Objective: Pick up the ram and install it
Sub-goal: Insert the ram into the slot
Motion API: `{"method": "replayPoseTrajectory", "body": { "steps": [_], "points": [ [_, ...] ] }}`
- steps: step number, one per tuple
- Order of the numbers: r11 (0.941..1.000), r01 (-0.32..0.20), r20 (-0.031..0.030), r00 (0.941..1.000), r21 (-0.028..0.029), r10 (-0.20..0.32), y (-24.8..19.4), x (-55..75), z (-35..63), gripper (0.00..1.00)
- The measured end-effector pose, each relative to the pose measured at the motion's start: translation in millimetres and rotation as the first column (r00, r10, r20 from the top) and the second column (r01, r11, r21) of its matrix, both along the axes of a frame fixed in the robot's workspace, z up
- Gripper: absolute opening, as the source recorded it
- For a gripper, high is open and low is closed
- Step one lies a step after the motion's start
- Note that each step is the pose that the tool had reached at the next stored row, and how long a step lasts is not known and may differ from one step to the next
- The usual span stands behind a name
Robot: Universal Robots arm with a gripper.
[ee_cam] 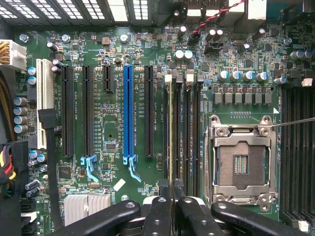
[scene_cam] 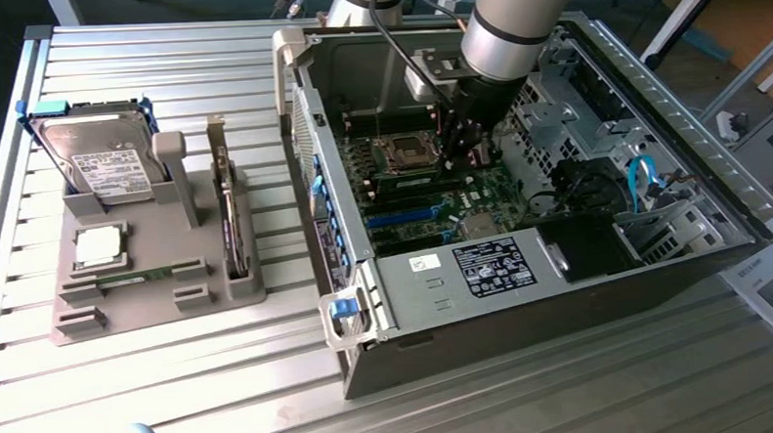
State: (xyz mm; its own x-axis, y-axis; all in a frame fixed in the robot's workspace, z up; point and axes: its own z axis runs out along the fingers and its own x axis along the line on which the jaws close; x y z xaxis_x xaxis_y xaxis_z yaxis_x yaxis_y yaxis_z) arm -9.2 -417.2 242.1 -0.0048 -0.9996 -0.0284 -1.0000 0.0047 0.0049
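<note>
My gripper (scene_cam: 456, 160) reaches down into the open computer case (scene_cam: 364, 306), just beside the processor socket (scene_cam: 407, 153). In the wrist view the two black fingers (ee_cam: 158, 216) are shut on the ram (ee_cam: 171, 128), which I see edge-on as a thin pale line. It runs along the memory slots (ee_cam: 184, 132) next to the empty silver socket (ee_cam: 241, 162), lined up with the slot nearest the expansion slots. Whether it is pressed into that slot or held just above it I cannot tell.
A grey tray (scene_cam: 91, 317) at the exterior view's left holds a hard drive (scene_cam: 97, 161), a square silver processor chip (scene_cam: 98, 247), an upright expansion card (scene_cam: 234, 218) and a thin green strip (scene_cam: 135, 276). Cables (ee_cam: 10, 167) and case walls ring the motherboard.
</note>
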Motion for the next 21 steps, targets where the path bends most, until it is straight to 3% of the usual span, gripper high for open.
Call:
{"method": "replayPoseTrajectory", "body": {
  "steps": [21],
  "points": [
    [1.0, 0.0, -0.0015, 1.0, 0.0008, 0.0, -0.3, 0.2, -2.9, 0.12]
  ]
}}
